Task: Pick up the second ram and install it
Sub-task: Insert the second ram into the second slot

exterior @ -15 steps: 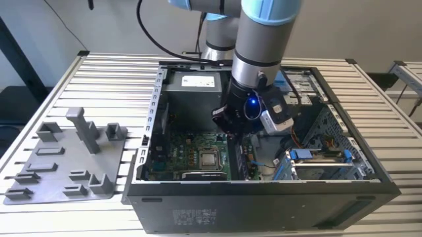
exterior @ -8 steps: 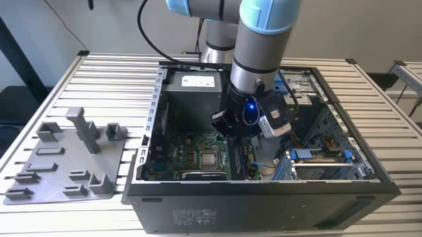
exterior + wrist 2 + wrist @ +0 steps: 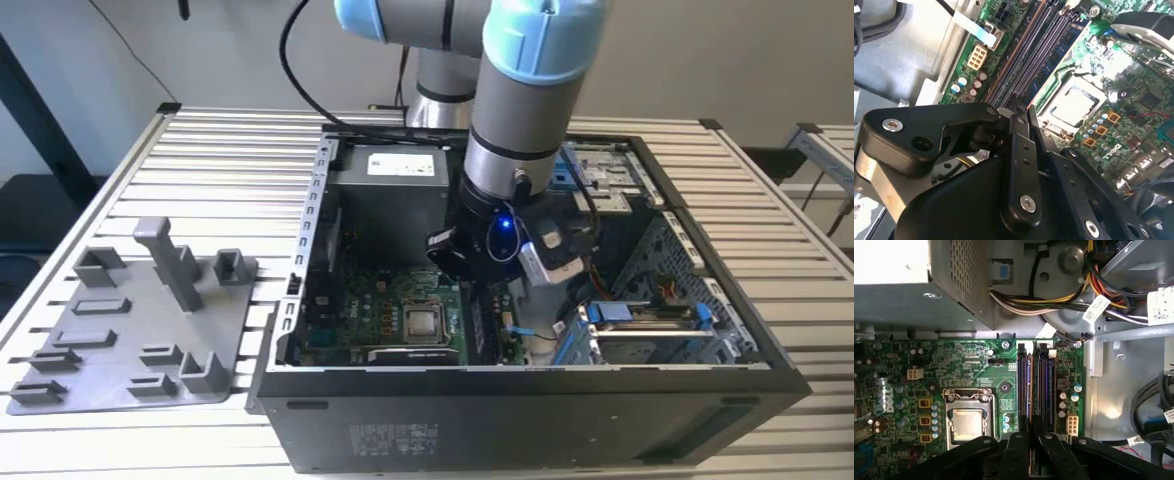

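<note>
Install step: jaws down inside the case, over the RAM slots.
Jaws look clenched edge-on on a thin strip, probably the ram, lying along the slots just below them. Next calls for squaring it to a free slot, then a straight push.

The motherboard is green, dotted with orange squares (beside the silver processor). The black gripper contrasts with the grey holder tray and slatted white table.
</note>
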